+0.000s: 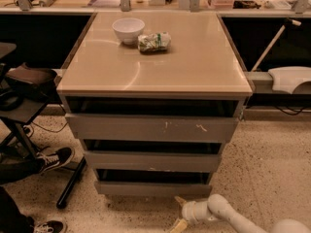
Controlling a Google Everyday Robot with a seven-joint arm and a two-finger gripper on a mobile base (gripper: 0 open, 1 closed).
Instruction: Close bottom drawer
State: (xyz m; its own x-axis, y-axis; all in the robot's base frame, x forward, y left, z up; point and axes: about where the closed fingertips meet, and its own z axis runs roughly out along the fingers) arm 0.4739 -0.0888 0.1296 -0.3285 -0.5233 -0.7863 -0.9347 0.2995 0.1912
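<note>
At the foot of the cabinet (pixel 194 67), the bottom drawer (pixel 153 188) stands out only slightly. The gripper (pixel 177 212), fingers spread and empty, sits just before its right half. Best to push squarely, nearer centre, until the front sits flush.

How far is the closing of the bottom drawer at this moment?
Mostly done: the bottom drawer sits nearly in, with only a narrow dark strip showing above its front. In hand: the open gripper hovers low, just in front of the drawer's right half. Left: perhaps a last small push.
</note>
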